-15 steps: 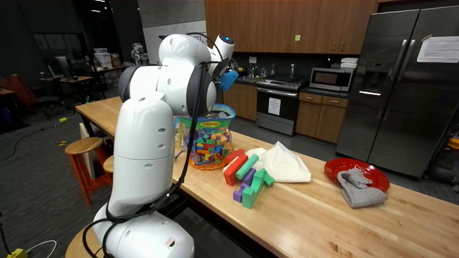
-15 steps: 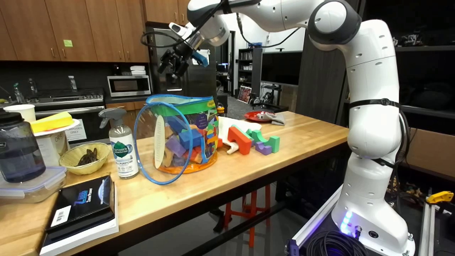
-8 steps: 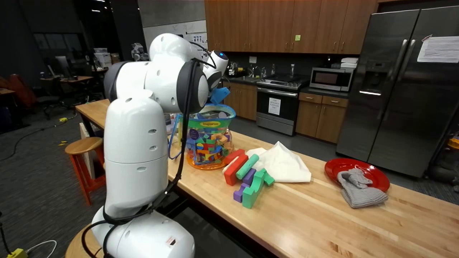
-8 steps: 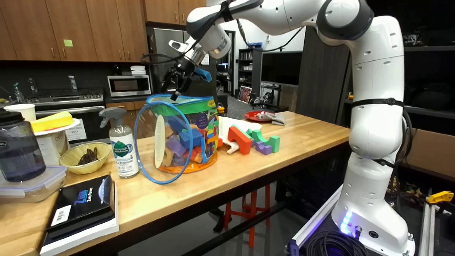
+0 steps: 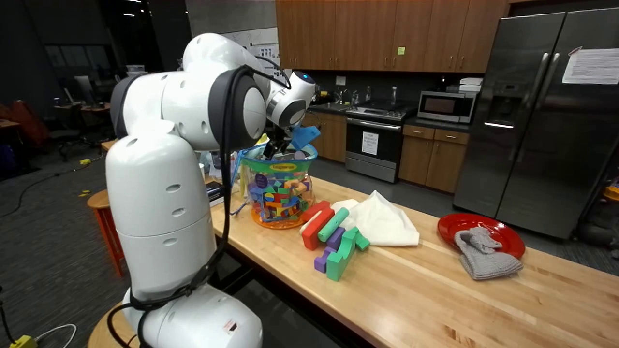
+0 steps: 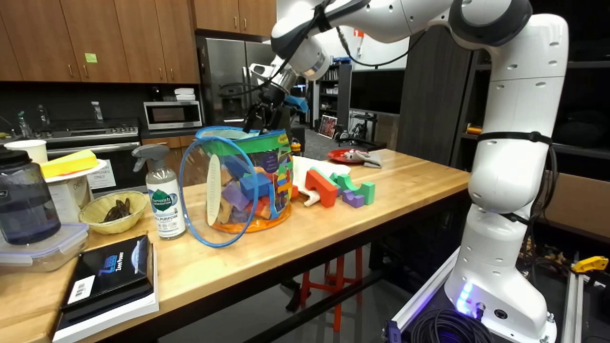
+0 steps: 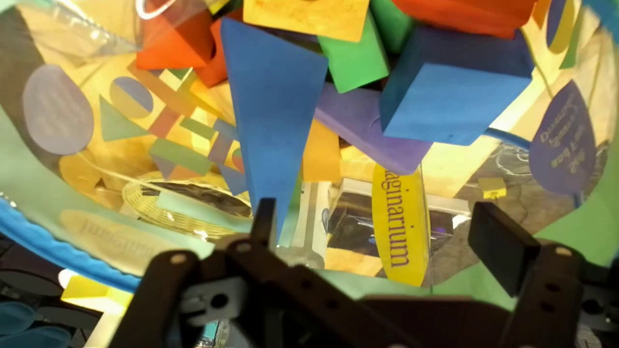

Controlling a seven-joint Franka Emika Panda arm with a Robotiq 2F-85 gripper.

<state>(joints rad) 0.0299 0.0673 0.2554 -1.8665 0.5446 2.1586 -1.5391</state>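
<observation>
1. I'm seeing the tool (image 7: 382, 234) hanging wide and empty at the top of the toy bag (image 6: 264, 144), seemingly lining up a pick.
2. Beneath it, a blue wedge (image 7: 275, 106) is resting among jumbled blocks (image 7: 447, 104).
3. Next, it's probably needing a careful descent past the rim (image 7: 48, 244).

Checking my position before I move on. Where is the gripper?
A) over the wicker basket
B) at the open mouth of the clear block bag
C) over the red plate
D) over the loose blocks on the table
B: the wrist view shows the gripper above blocks inside the clear bag, and both exterior views place it at the bag's mouth.
</observation>
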